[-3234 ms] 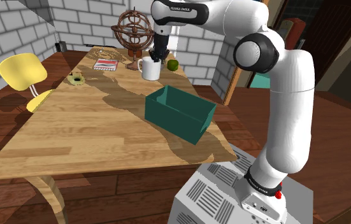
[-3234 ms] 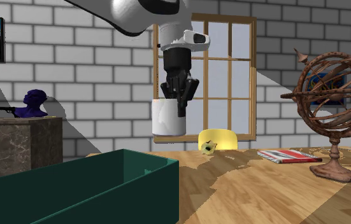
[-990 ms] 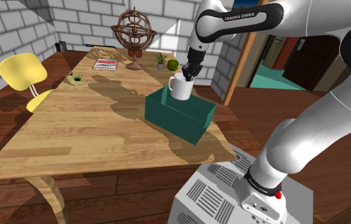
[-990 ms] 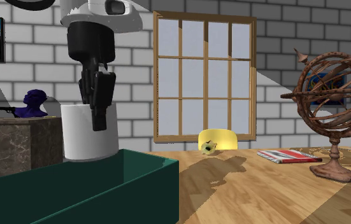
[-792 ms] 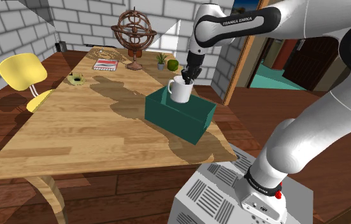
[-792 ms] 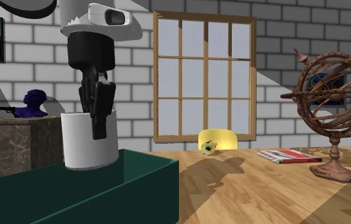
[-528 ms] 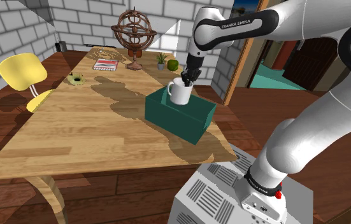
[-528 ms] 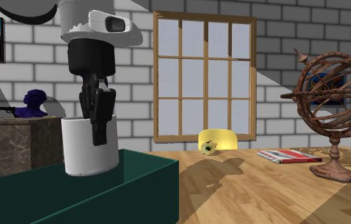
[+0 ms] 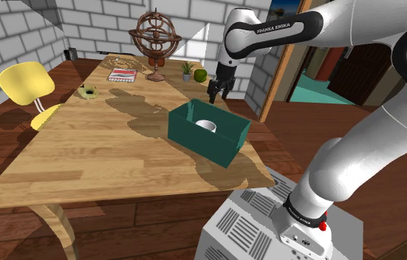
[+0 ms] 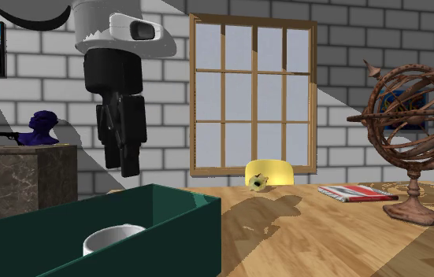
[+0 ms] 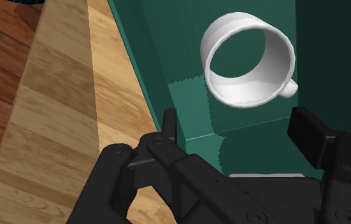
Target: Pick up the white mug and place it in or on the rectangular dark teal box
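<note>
The white mug stands upright inside the dark teal box, near the table's right edge in the shoulder view. My black gripper hangs just above the box, open and holding nothing. In the second exterior view the mug's rim shows behind the box wall, well below the gripper. In the wrist view the mug sits on the box floor, its handle to one side, beyond the gripper; the fingers stand wide apart.
On the wooden table at the far end stand a brown armillary sphere, a red book, a small potted plant and a green ball-like thing. A yellow chair stands by the table's left side.
The fingers have opened and let go of the mug, which has dropped from rim height onto the box floor. The gripper stays above the box.
</note>
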